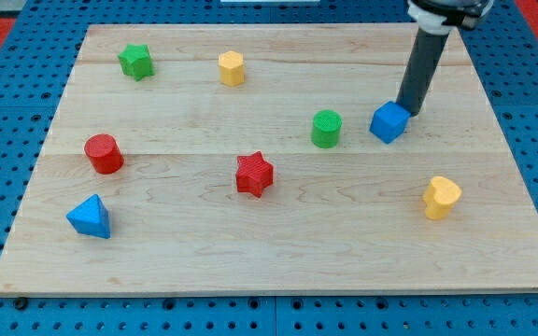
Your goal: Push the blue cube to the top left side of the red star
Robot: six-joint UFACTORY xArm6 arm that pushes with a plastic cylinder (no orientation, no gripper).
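The worktop (278,252), a pale wooden board laid on a blue perforated surface (7,308), is seen almost whole; only its corners at the view's bottom are cut close by the frame. The arm is cut off at the view's top right, where only a white and black collar (445,11) is shown above the dark rod (422,70). No jaws are carried by this arm, so nothing can be said of them being released or clenched; the rod is held nearly upright, leaning slightly so that its upper part lies toward the view's right. My tip (407,112) is placed at the upper right edge of the blue cube (389,122), touching it or just beside it; actual contact cannot be made out.

The other blocks are placed from the tip as follows. The green cylinder (326,129) is seen near, to the view's left, just beyond the cube. The red star (254,175) is found farther left and lower, well apart. The yellow heart-like block (442,197) is seen below, slightly right. The yellow hexagonal block (232,68) and the green star-like block (135,62) are set far to the left and higher. The red cylinder (104,154) and the blue triangular block (90,217) are set farthest left and lower.
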